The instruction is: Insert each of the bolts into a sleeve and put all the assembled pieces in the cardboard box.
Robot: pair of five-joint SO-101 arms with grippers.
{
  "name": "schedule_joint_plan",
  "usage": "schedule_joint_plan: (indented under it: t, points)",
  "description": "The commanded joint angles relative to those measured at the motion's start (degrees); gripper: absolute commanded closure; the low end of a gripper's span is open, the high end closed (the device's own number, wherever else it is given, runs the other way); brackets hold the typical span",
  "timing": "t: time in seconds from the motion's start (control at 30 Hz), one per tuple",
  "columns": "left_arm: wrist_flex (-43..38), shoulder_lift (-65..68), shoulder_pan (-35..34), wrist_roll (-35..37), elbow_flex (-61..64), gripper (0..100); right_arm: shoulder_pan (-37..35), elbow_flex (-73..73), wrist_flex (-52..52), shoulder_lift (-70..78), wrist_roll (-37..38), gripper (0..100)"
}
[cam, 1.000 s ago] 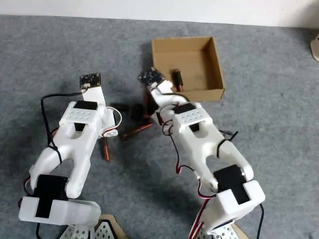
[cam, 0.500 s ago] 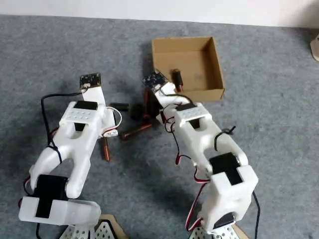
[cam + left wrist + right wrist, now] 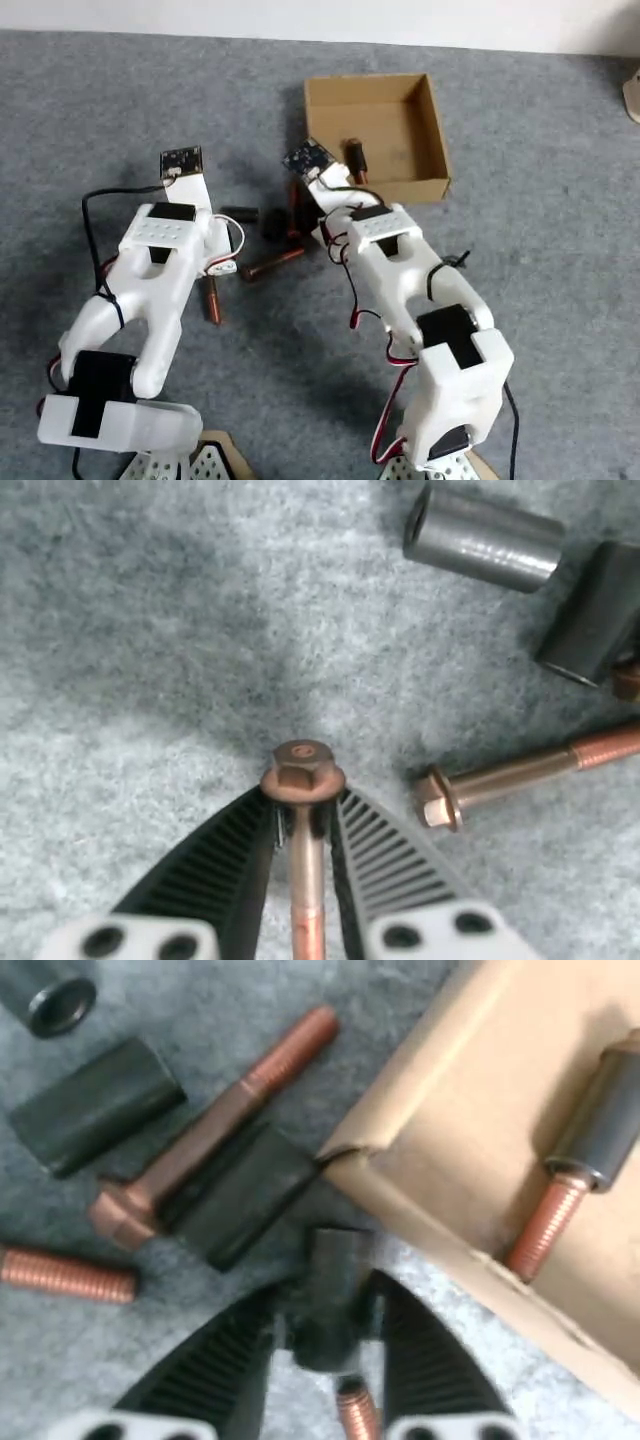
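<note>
A copper flange bolt [image 3: 303,772] is being gripped by the left gripper [image 3: 305,802], head projecting past the jaws for insertion. A dark sleeve [image 3: 335,1265], seemingly not yet bolted, is being clamped by the right gripper [image 3: 325,1302], the cardboard box [image 3: 430,1085] just beyond its jaws for deposit.

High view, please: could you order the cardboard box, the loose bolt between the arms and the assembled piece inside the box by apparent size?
1. cardboard box, by far the largest.
2. loose bolt, the longer of the two small parts.
3. assembled piece, shorter though thicker, so the gap is modest.
</note>
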Motion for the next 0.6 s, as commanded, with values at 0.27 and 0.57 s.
schedule_joint_plan:
  t: [0.27,0.57]
  points:
    - [-1.05,-2.86,0.04,-0.18,-2.68,100,-1.27,-2.68,-0.84,-0.13,-0.35,99.4]
    - [-0.79,-2.77,4.35,-0.18,-2.42,100,0.22,-0.84,-0.75,-7.25,-4.22,99.4]
